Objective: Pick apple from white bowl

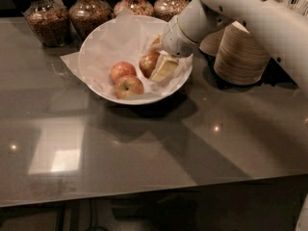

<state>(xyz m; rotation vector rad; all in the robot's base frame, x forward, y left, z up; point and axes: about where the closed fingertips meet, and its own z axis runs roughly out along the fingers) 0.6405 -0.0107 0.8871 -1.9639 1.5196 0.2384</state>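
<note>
We have just one camera. We look from up high, down and forward across the dark table [144, 148]. The table's near edge runs along the bottom of our view. The jars [89, 13] stand at the far side, right at the top. We are quite near, so the white bowl [96, 57] looks big in the upper middle. The arm [250, 18] comes in from the top right corner. Its gripper [161, 61] is down inside the right part of the bowl. The paper bowl stacks [240, 57] sit at the right, behind the arm.
</note>
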